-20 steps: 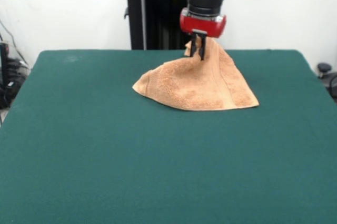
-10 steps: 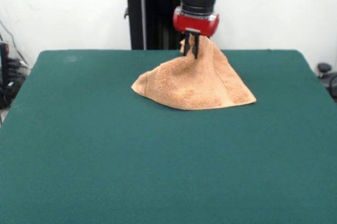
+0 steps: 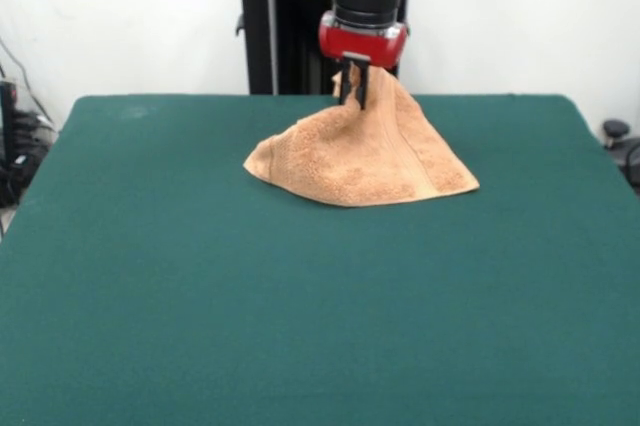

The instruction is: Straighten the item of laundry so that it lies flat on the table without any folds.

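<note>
1. At far middle of green surface [image 3: 200, 296]: orange towel [image 3: 365, 161], tented up, lower edges resting on surface.
2. Above it: tool [image 3: 353, 86], clenched on towel's raised peak.
3. Towel folded, not flat.

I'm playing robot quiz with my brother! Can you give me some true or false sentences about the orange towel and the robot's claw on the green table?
1. The small orange-tan terry-cloth towel lies completely flat. False: it is pulled up into a tent shape, with its lower edges resting on the table.
2. The black gripper on the red and black arm pinches the towel's top. True.
3. The large table top is dark green. True.
4. The towel hangs over the table's front edge. False: it sits on the far half of the table, well inside the edges.
5. The gripper is open and away from the towel. False: it is shut on the towel's raised peak.
</note>
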